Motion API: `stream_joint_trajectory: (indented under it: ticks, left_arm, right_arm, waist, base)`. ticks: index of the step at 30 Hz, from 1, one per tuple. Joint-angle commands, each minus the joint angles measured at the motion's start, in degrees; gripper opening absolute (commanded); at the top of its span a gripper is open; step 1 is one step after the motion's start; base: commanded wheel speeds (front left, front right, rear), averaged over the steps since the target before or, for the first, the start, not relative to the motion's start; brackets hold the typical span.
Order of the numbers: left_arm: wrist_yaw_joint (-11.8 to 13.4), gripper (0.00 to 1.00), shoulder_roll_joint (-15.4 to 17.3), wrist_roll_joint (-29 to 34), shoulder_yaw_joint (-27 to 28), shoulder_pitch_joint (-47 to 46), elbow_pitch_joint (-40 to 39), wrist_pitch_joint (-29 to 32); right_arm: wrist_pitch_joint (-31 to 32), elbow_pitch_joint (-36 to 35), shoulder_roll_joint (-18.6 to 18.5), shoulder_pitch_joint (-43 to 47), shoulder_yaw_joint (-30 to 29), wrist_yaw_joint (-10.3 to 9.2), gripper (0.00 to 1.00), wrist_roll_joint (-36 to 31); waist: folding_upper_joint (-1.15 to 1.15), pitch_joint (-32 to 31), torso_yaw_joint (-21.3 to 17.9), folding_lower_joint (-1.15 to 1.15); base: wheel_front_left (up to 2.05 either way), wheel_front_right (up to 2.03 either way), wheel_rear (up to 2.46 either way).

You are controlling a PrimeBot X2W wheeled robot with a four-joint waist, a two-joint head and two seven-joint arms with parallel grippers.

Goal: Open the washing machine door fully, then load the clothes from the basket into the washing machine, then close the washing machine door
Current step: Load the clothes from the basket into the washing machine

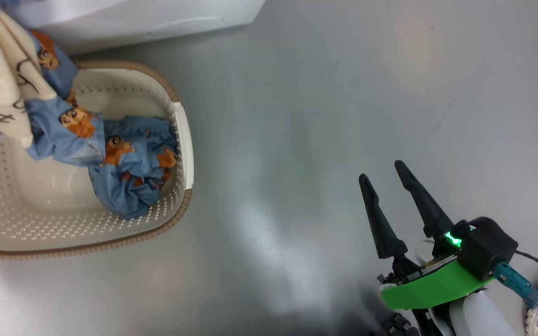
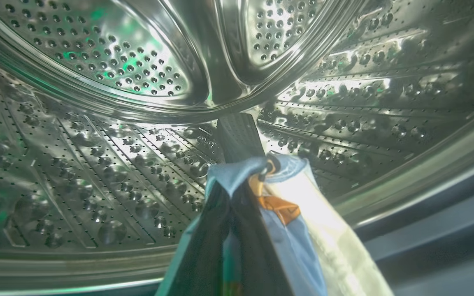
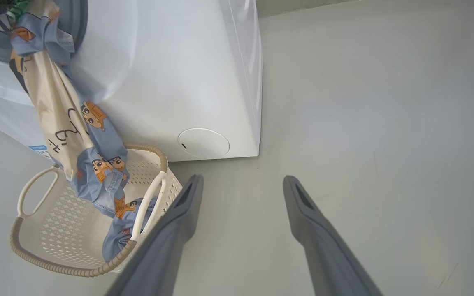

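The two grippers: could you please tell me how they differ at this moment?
The left gripper is shut on the clothes; the right gripper is open and holds nothing. The left gripper is inside the steel drum of the washing machine; the right gripper hangs over the floor, apart from the basket. Both have two long dark fingers.

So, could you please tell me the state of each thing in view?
left gripper: shut on the clothes, inside the drum.
right gripper: open, empty, above the floor.
clothes: hanging out of the washing machine into the basket.
basket: upright, part of the clothes inside.
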Motion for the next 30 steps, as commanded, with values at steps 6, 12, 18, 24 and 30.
stream_joint_trajectory:
  ticks: [6,12,18,24,30]
  left_arm:
    - [1.25,0.00,0.06,0.69,-0.93,-5.76,0.06,-2.24]
    - [2.86,0.00,2.74,4.70,-3.36,-8.24,-2.37,-14.12]
    - [2.79,0.00,4.68,6.41,-3.99,-8.34,-9.46,-16.54]
    - [1.25,0.00,5.68,5.62,-3.17,-5.07,-12.88,-16.58]
    - [0.69,0.00,4.47,3.88,-3.37,-5.04,-3.96,-14.31]
  right_arm:
    - [-0.27,-1.24,0.04,2.21,3.08,0.09,1.00,1.16]
    - [-0.27,-1.04,0.04,1.62,5.00,0.09,1.00,2.67]
    - [-0.27,-0.83,0.04,1.22,5.40,0.09,1.00,3.11]
    - [-0.27,-0.61,0.04,-0.17,5.67,0.09,1.00,3.38]
    - [-0.27,0.67,0.04,-0.04,6.33,0.09,1.00,3.65]
  waist:
    - [0.00,3.74,0.02,-0.01]
    - [0.00,4.76,-1.19,-0.01]
    - [0.00,5.98,-1.87,-0.01]
    - [0.00,6.54,-2.23,-0.01]
    - [0.00,5.72,-2.13,-0.01]
  base:
    - [0.00,0.00,0.00]
    - [0.00,0.00,0.00]
    - [0.00,0.00,0.00]
    - [0.00,0.00,0.00]
    - [0.00,0.00,0.00]
